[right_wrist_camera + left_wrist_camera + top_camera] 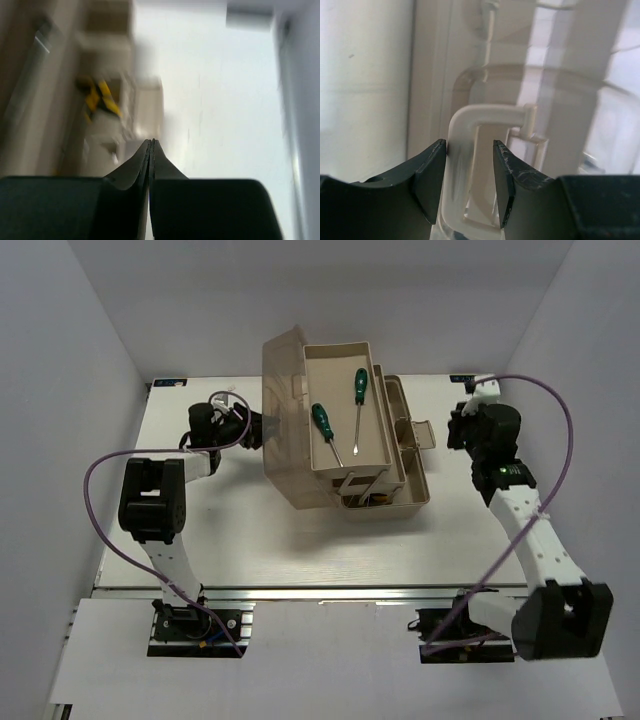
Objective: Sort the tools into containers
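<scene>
The toolbox [338, 380] is seen in beige, its lid [282, 410] in translucent brown and its handle [485, 114] in white, on a white table [300, 550]. Green grips and silver shafts are shown by the two screwdrivers [322, 422], and yellow with black is made out on a blurred tool [97, 97]. Purple is seen on the cables [571, 435].

A lab test cell: white walls [60, 340] boxing a white table [300, 550].

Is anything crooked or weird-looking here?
A little. The toolbox's see-through lid stands tipped over to the left, with the left pincer partly open around its white handle. The two green screwdrivers lie in the top tray pointing different ways. Nothing looks spilled or broken.
</scene>
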Robot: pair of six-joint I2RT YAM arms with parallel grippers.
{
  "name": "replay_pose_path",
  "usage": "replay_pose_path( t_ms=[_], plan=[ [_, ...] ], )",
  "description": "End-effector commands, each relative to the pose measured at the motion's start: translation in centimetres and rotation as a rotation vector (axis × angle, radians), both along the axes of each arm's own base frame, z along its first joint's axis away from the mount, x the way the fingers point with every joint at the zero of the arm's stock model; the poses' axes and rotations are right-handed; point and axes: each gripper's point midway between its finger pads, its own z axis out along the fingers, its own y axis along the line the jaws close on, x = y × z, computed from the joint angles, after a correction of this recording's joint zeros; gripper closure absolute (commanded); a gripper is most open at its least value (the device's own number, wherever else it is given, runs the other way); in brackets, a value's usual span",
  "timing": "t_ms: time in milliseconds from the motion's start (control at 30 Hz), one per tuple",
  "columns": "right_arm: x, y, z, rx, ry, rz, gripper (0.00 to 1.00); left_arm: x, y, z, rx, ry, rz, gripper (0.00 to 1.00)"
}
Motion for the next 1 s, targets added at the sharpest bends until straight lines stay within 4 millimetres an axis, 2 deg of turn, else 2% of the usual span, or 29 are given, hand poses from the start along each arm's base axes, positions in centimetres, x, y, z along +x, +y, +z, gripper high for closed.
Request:
replay_pose_path(
  t_ms=[0,33,100,267,400,533,667,733,767,867,900,967],
  plan=[
    [-2.1,-1.0,-10.9,0.052,0.352,-0.003,1.00,0.3,-1.1,5.7,-0.022,-0.131,-0.040,0.47],
    [-2.3,-1.1,-12.2,0.025,0.384,0.008,1.00,0.5,-1.5,6.5,-0.022,-0.146,-0.044,0.47],
    [-2.8,0.0,-14.7,0.036,0.455,0.079,1.00,0.6,-2.1,7.5,-0.024,-0.164,-0.050,0.47],
    [-2.6,2.8,-18.6,0.118,0.603,0.195,1.00,0.5,-5.6,9.7,-0.033,-0.199,-0.100,0.47],
    [-2.1,4.6,-18.6,0.179,0.626,0.282,1.00,-0.2,-8.9,10.1,-0.047,-0.198,-0.161,0.47],
    [-2.0,6.3,-16.7,0.245,0.585,0.358,1.00,-1.5,-12.4,10.0,-0.068,-0.188,-0.230,0.47],
    [-1.4,5.4,-15.8,0.224,0.538,0.307,1.00,-1.5,-13.1,10.6,-0.085,-0.199,-0.239,0.46],
    [-1.3,4.2,-15.9,0.203,0.526,0.251,1.00,-1.3,-13.0,11.9,-0.087,-0.228,-0.229,0.46],
    [-1.1,3.4,-15.8,0.201,0.513,0.220,1.00,-1.0,-12.9,13.5,-0.089,-0.260,-0.223,0.46],
    [-0.7,1.3,-15.5,0.165,0.470,0.128,1.00,-0.5,-12.5,16.2,-0.083,-0.324,-0.211,0.45],
    [-0.4,0.3,-15.2,0.141,0.451,0.095,1.00,-0.3,-11.9,18.0,-0.069,-0.372,-0.196,0.44],
    [0.0,-0.3,-14.7,0.123,0.424,0.085,1.00,-0.1,-11.2,19.7,-0.041,-0.422,-0.177,0.42]
  ],
)
